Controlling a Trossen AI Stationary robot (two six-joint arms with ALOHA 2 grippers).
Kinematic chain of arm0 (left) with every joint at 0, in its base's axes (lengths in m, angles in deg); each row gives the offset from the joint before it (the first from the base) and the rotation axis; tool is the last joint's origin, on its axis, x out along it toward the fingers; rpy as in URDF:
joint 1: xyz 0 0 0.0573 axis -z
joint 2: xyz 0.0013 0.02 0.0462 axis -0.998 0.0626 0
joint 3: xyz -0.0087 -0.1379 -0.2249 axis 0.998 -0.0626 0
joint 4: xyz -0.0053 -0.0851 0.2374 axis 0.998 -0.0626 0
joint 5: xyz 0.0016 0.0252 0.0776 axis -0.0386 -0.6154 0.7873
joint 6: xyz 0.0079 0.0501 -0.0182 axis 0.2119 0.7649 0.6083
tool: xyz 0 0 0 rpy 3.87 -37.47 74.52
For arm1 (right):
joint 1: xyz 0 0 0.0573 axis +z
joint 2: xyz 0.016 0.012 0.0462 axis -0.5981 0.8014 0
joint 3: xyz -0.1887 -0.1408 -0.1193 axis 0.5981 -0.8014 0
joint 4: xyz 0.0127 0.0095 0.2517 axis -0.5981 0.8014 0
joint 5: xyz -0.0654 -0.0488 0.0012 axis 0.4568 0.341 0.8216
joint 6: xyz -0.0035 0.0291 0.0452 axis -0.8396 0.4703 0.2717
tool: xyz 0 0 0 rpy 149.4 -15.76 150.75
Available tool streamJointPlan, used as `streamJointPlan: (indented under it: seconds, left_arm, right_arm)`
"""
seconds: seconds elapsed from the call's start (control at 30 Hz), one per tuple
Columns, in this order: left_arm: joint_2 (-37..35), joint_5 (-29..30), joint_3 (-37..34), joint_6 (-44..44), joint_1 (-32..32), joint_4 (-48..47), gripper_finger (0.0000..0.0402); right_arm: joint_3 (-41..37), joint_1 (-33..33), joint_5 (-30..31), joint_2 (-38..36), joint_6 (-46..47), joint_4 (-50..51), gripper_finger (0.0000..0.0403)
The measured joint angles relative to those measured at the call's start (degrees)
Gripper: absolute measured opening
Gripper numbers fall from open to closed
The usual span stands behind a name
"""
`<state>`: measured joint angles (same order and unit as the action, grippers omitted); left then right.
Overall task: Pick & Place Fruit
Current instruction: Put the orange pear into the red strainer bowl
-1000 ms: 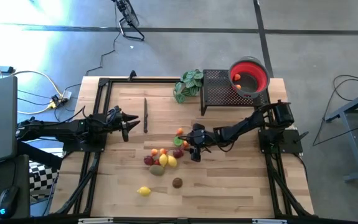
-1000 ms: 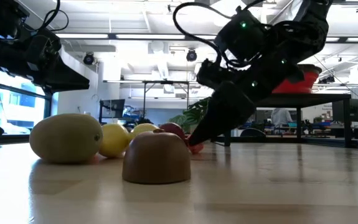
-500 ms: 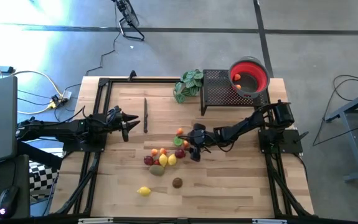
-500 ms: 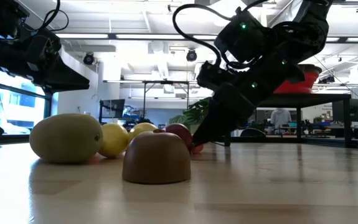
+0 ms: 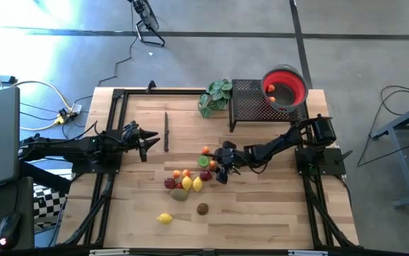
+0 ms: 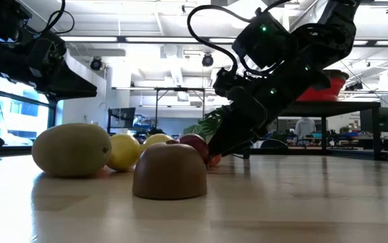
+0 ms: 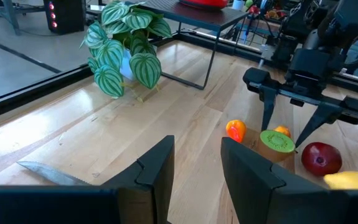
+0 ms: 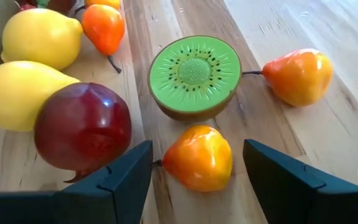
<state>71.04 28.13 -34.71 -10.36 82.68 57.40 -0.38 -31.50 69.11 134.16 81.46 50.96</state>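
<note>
Orange pear (image 8: 197,157) low in centre of right wrist view, between wide-open right gripper (image 8: 207,177) fingers, beside green kiwi half (image 8: 195,76). Reaching step. Next: close, lift, carry to red bowl (image 5: 285,87), upper right.

The right gripper (image 8: 194,180) stood with open fingers astride a small orange fruit (image 8: 197,157), with the halved kiwi (image 8: 195,76) and dark red fruit (image 8: 82,127) crowding close ahead, while bare table (image 5: 275,206) lay clear behind.
</note>
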Motion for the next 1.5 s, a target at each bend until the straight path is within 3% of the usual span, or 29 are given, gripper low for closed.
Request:
streamJointPlan:
  seconds: [1.3,1.5]
  left_arm:
    - [0.01,0.02,-0.02,0.0,0.0,-0.02,0.0127]
    - [0.0,0.02,-0.02,0.0,0.0,-0.02,0.0127]
  right_arm:
    - [0.0,0.0,0.2,-0.02,-0.2,0.5,0.0242]
    - [0.0,0.02,0.01,-0.02,-0.2,0.5,0.0202]
